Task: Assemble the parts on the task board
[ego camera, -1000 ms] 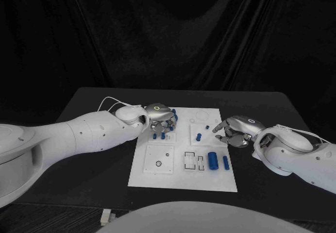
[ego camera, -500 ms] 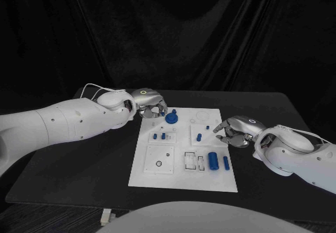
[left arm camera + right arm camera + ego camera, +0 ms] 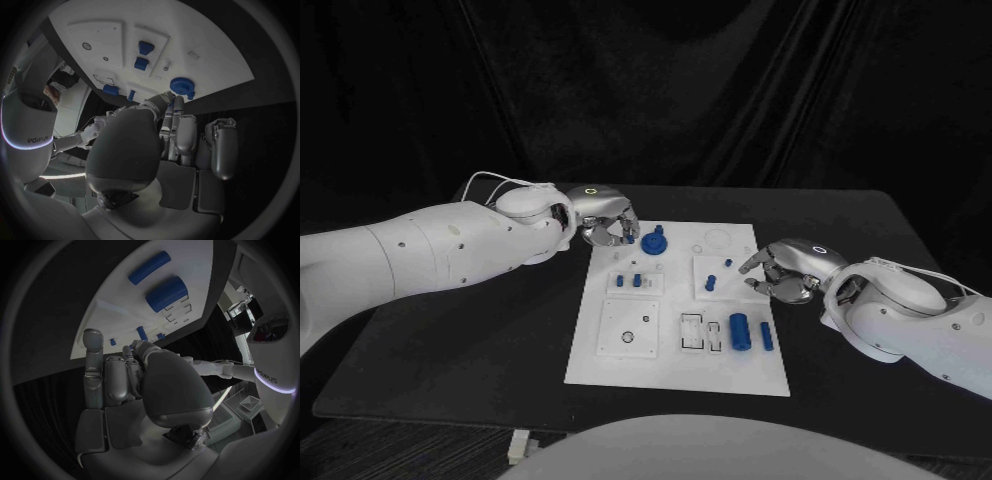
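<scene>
Task board (image 3: 678, 350) lies flat mid-table (image 3: 473, 340), white, with blue parts on it: a thick cylinder (image 3: 737, 330), a slimmer one (image 3: 764, 335), a round gear-like piece (image 3: 655, 241). Left hand (image 3: 606, 225) hovers at the board's far left corner beside that round piece, fingers closed on a small blue piece. Right hand (image 3: 783, 268) hangs over the board's right edge, fingers loosely curled, holding nothing.

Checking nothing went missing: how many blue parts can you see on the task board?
8: gear and a small piece behind it at the far edge, two blocks below it, two pegs mid-board, two cylinders near front right. Hands may hide others.
</scene>
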You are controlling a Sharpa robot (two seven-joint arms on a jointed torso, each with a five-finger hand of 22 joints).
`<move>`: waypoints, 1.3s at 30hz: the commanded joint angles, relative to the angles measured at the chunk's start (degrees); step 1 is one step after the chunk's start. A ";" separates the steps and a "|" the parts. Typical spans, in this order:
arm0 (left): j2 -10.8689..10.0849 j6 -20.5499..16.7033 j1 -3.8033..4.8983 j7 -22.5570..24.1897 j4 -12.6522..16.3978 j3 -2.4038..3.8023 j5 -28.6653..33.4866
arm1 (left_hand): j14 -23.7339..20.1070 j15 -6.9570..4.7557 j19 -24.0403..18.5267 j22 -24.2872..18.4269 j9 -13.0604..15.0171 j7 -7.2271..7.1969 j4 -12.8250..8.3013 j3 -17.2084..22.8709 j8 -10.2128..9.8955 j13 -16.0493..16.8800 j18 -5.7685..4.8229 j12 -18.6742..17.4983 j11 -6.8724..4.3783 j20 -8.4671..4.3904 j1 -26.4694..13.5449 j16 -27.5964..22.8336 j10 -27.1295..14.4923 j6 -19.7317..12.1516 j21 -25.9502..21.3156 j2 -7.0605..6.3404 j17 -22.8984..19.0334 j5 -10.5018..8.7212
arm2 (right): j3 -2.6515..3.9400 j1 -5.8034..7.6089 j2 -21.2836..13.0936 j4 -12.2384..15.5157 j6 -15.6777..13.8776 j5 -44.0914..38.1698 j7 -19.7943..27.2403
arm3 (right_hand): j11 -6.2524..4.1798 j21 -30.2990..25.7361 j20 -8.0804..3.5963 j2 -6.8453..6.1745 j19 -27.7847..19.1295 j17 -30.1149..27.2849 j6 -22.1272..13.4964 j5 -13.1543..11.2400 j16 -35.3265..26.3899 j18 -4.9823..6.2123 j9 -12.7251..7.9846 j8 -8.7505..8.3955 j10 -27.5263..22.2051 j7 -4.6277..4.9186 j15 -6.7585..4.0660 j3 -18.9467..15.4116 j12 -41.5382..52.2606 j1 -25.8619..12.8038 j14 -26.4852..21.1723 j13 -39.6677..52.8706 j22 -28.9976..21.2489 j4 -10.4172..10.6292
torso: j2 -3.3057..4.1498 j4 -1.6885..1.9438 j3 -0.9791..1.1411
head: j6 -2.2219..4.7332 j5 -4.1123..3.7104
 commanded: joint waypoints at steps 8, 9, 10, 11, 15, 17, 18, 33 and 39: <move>1.31 1.22 -1.84 0.91 -1.62 0.03 0.85 | -0.23 0.14 -0.21 12.12 0.02 0.53 -0.42 0.15 0.05 -0.27 0.06 -0.44 0.23 0.13 -0.25 -0.04 0.17 0.27 0.06 -0.04 0.10 -0.03 | 0.03 -0.24 -0.16 0.07 -0.09 0.01 -0.36 | 0.03 -0.20 -0.02 -0.21 -0.14 -0.07 0.42 0.30 -0.24 0.78 -0.06 -0.12 -0.16 0.03 0.29 0.39 -0.24 -0.24 1.89 0.14 3.02 -0.07 | 0.15 -0.08 -0.20 | -0.01 0.15; 1.41 1.10 -1.98 0.86 -1.73 0.03 0.85 | -0.23 0.15 -0.21 12.13 0.00 0.56 -0.45 0.16 0.04 -0.31 0.06 -0.48 0.25 0.14 -0.24 -0.04 0.18 0.26 0.06 -0.07 0.10 0.02 | 0.03 -0.24 -0.15 0.07 -0.07 0.01 -0.36 | 0.03 -0.20 -0.02 -0.21 -0.14 -0.07 0.42 0.30 -0.24 0.78 -0.06 -0.12 -0.16 0.03 0.29 0.39 -0.24 -0.24 1.89 0.14 3.02 -0.07 | 0.14 -0.03 -0.20 | -0.01 0.16; 1.49 1.00 -2.13 0.82 -1.83 0.03 0.85 | -0.22 0.16 -0.15 12.15 0.00 0.57 -0.45 0.16 0.03 -0.32 0.04 -0.49 0.27 0.14 -0.25 0.00 0.19 0.26 0.14 -0.08 0.14 0.03 | 0.03 -0.24 -0.15 0.07 -0.06 0.01 -0.36 | 0.03 -0.20 -0.02 -0.21 -0.14 -0.07 0.42 0.30 -0.24 0.78 -0.06 -0.12 -0.16 0.03 0.29 0.39 -0.24 -0.24 1.89 0.14 3.02 -0.07 | 0.13 -0.03 -0.18 | -0.01 0.16; 1.60 0.87 -2.29 0.78 -1.94 0.03 0.85 | -0.22 0.16 -0.15 12.15 0.00 0.57 -0.45 0.16 0.03 -0.32 0.04 -0.49 0.27 0.14 -0.25 0.00 0.19 0.26 0.14 -0.08 0.14 0.03 | 0.03 -0.24 -0.15 0.07 -0.05 0.01 -0.36 | 0.03 -0.20 -0.02 -0.21 -0.14 -0.07 0.42 0.30 -0.24 0.78 -0.06 -0.12 -0.16 0.03 0.29 0.39 -0.24 -0.24 1.89 0.14 3.02 -0.07 | 0.13 0.00 -0.19 | -0.01 0.15; 1.98 0.69 -2.74 0.64 -2.29 0.03 0.85 | -0.22 0.17 -0.14 12.16 -0.02 0.60 -0.45 0.15 0.02 -0.36 0.04 -0.51 0.30 0.15 -0.27 0.01 0.23 0.26 0.16 -0.11 0.15 0.06 | 0.03 -0.26 -0.17 0.09 -0.02 0.01 -0.35 | 0.03 -0.20 -0.02 -0.21 -0.14 -0.07 0.42 0.30 -0.24 0.78 -0.06 -0.12 -0.16 0.03 0.29 0.39 -0.24 -0.24 1.89 0.14 3.02 -0.07 | 0.10 -0.13 -0.10 | -0.01 0.24; 2.12 0.75 -2.94 0.59 -2.42 0.03 0.85 | -0.29 0.18 -0.22 12.12 -0.02 0.61 -0.46 0.15 0.02 -0.36 0.07 -0.52 0.30 0.15 -0.27 -0.10 0.25 0.27 0.04 -0.11 0.00 0.08 | 0.03 -0.27 -0.18 0.11 -0.01 0.01 -0.35 | 0.03 -0.20 -0.02 -0.21 -0.14 -0.07 0.42 0.30 -0.24 0.78 -0.06 -0.12 -0.16 0.03 0.29 0.39 -0.24 -0.24 1.89 0.14 3.02 -0.07 | 0.11 -0.19 -0.11 | -0.01 0.28; 2.18 0.79 -3.02 0.56 -2.47 0.03 0.85 | -0.29 0.18 -0.26 12.11 -0.03 0.62 -0.46 0.15 0.01 -0.38 0.08 -0.54 0.32 0.16 -0.27 -0.11 0.25 0.26 -0.01 -0.13 0.00 0.10 | 0.03 -0.27 -0.18 0.12 0.00 0.01 -0.35 | 0.03 -0.20 -0.02 -0.21 -0.14 -0.07 0.42 0.30 -0.24 0.78 -0.06 -0.12 -0.16 0.03 0.29 0.39 -0.24 -0.24 1.89 0.14 3.02 -0.07 | 0.11 -0.14 -0.12 | -0.01 0.26; 2.92 1.87 -3.74 0.02 -2.83 0.03 0.85 | -0.45 0.26 -0.36 12.07 -0.15 0.71 -0.63 0.25 -0.11 -0.59 0.11 -0.75 0.40 0.22 -0.16 -0.25 0.26 0.15 -0.13 -0.21 -0.20 0.35 | 0.03 -0.28 -0.34 0.28 0.20 0.01 -0.53 | 0.04 -0.32 -0.01 -0.21 -0.16 -0.17 0.43 0.31 -0.36 0.79 -0.06 -0.14 -0.18 0.04 0.30 0.51 -0.29 -0.22 1.85 0.09 3.00 -0.16 | 0.12 -0.15 -0.09 | -0.01 0.27; 3.23 2.22 -4.12 -0.35 -3.25 0.03 0.85 | -0.53 0.27 -0.43 12.04 -0.19 0.73 -0.69 0.29 -0.15 -0.67 0.13 -0.83 0.42 0.24 -0.12 -0.34 0.24 0.11 -0.23 -0.22 -0.31 0.42 | 0.03 -0.29 -0.39 0.33 0.23 0.01 -0.51 | 0.04 -0.32 -0.01 -0.21 -0.16 -0.17 0.43 0.31 -0.36 0.79 -0.06 -0.14 -0.18 0.04 0.30 0.51 -0.29 -0.22 1.85 0.09 3.00 -0.16 | 0.11 -0.15 -0.10 | -0.01 0.27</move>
